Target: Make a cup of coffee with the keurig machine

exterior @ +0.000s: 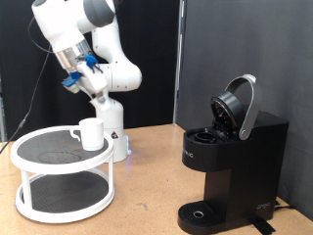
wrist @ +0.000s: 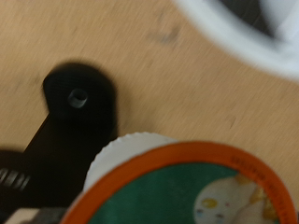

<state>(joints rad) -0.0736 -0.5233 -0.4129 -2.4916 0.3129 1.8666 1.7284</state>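
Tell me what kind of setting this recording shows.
Probably a lab robot test bench, not a kitchen: a wooden table against black backdrop panels, holding only the keurig machine with lid raised, a white two-tier rack carrying the cup, and the Franka arm.

The exterior view looks down at an angle across the tabletop point(exterior: 147, 171) from the front, at middling range. The wrist view looks steeply down from above, blurred, with a pod point(wrist: 177, 191) very close. Both views share the keurig machine point(exterior: 230, 162) and the tabletop.
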